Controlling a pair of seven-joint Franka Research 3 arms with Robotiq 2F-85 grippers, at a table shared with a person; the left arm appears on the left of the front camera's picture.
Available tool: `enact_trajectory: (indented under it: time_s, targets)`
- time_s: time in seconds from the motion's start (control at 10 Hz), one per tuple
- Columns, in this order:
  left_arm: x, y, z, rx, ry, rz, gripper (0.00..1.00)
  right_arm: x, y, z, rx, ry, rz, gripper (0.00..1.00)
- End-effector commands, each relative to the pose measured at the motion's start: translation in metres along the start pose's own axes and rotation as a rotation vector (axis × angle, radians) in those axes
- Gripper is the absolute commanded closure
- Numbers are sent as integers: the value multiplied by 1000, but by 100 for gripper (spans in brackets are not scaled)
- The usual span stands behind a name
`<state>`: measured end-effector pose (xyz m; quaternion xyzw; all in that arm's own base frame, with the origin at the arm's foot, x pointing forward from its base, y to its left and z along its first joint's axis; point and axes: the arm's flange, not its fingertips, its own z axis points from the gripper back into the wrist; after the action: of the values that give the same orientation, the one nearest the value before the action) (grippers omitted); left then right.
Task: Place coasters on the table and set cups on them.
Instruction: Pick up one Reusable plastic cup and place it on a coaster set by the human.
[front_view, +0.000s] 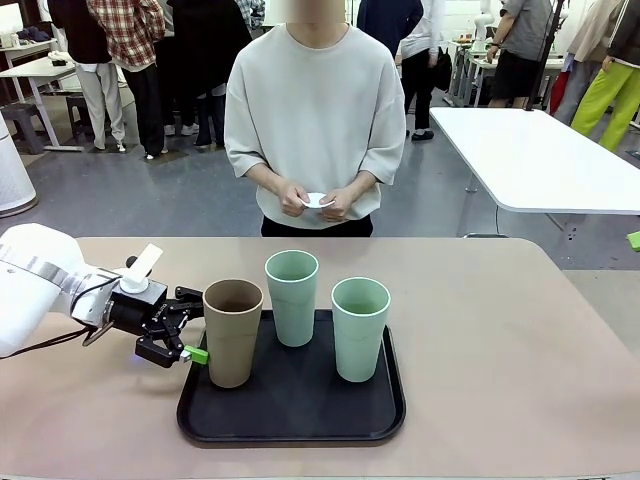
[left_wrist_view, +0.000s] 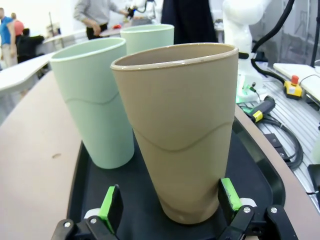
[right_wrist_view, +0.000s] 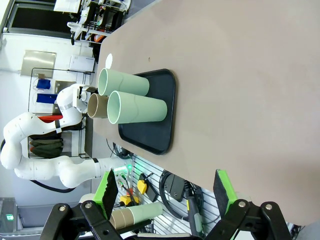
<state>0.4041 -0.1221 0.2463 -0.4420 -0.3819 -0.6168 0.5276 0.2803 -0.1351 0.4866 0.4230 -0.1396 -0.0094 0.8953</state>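
Three cups stand on a black tray (front_view: 290, 420) on the beige table (front_view: 500, 330): a tan cup (front_view: 232, 335) at the front left, a pale green cup (front_view: 292, 297) behind it and another green cup (front_view: 360, 328) to the right. My left gripper (front_view: 195, 325) is open, low at the tan cup's left side. In the left wrist view the tan cup (left_wrist_view: 185, 130) rises between the green pads (left_wrist_view: 111, 202), with a gap on the left. The person across the table holds white coasters (front_view: 318, 200) in both hands. My right gripper (right_wrist_view: 165, 195) hangs open, holding nothing, high over the table.
Bare tabletop lies left and right of the tray (right_wrist_view: 160, 135) and between it and the person. A white table (front_view: 530, 160) stands behind at the right. Several people stand farther back.
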Motion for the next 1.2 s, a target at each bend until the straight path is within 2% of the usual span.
enact_trajectory:
  time_s: [0.0,0.6,0.8,1.1]
  targets:
    - [-2,-6,-1,-41,2,-24,0,0,-1,0,17,0,0,0]
    - [-3,-15,-5,-70,-9,-46,0,0,-1,0,17,0,0,0]
    - [-5,-11,-14,-62,-45,-64,0,0,-1,0,17,0,0,0]
    - [-6,-11,-30,-84,-36,-57,0,0,-1,0,17,0,0,0]
